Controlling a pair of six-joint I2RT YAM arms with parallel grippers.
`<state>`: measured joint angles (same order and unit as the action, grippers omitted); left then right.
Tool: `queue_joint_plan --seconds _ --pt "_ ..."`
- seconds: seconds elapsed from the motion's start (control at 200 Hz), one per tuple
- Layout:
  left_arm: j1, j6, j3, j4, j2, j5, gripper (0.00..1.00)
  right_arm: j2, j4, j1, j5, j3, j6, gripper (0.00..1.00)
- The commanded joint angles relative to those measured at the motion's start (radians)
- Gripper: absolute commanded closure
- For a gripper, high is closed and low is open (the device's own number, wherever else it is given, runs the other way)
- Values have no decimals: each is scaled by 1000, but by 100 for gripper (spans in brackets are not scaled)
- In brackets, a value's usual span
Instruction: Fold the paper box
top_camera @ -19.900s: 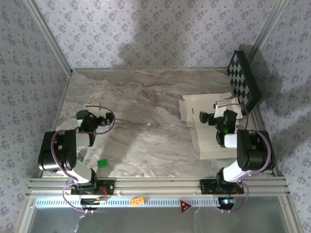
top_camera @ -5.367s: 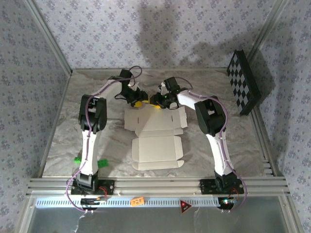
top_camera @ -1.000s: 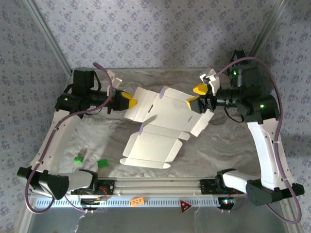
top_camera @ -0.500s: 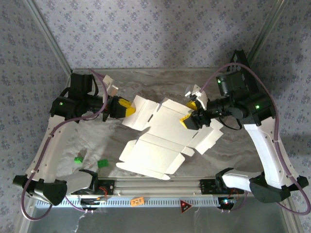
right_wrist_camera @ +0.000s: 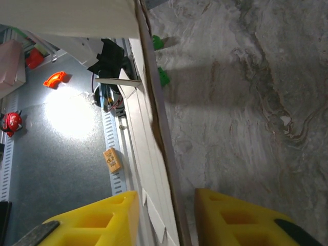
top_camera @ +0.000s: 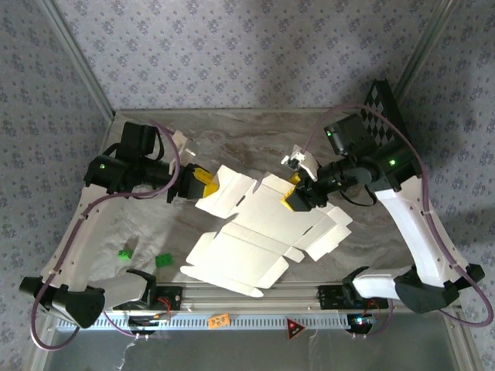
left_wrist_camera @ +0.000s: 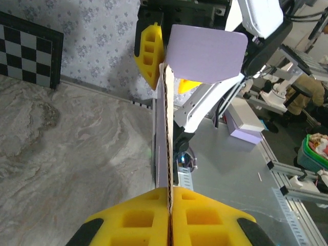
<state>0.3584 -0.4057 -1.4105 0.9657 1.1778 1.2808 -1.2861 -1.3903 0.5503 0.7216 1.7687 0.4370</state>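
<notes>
We count two green blocks (top_camera: 124, 253) (top_camera: 163, 260) on the worktop (top_camera: 232, 147) near left, one paper box (top_camera: 259, 232) and one checkerboard panel (top_camera: 383, 99) far right. Left fingers (top_camera: 203, 181) are clamped on the box's left flap. The box is a flat sheet held mid-scene above the worktop. Right fingers (top_camera: 294, 199) are apart, straddling its right edge. Versus a moment earlier, the sheet's near end has swung nearer.

Overhead view looking down at table (top_camera: 232, 131), wrist views close-up, edge-on along the shared paper box (top_camera: 247, 232)
</notes>
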Motion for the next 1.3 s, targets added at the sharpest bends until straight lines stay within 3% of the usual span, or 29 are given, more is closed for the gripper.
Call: queue_joint_plan --seconds 0.0,0.2,0.38,0.47,0.545,0.68,0.79,0.885,1.004,1.209,1.294 --pt "9 -51 0 38 -19 7 91 -17 -65 14 6 40 10 70" --pt "9 -57 2 33 -35 4 91 -28 -70 30 10 46 15 86" --pt "8 -15 5 -3 -40 -18 90 -27 -79 33 6 45 22 93" --pt "7 25 10 -46 -57 -57 78 -22 -63 30 -13 43 3 98" --pt "8 95 35 -132 -90 -119 56 -11 -22 15 -24 26 -37 100" --pt "8 286 100 -361 -182 -355 34 21 172 -39 11 -66 -196 100" --pt "8 411 158 -507 -244 -561 28 49 414 -73 29 -200 -385 100" --pt "7 481 197 -570 -271 -675 27 69 674 -106 3 -346 -598 100" --pt "8 582 256 -640 -261 -729 26 56 956 -159 -24 -511 -836 100" --pt "8 733 375 -736 -203 -775 28 -16 1240 -198 -56 -719 -1135 100" --pt "8 775 426 -756 -164 -793 28 -59 1342 -227 -2 -780 -1201 100"
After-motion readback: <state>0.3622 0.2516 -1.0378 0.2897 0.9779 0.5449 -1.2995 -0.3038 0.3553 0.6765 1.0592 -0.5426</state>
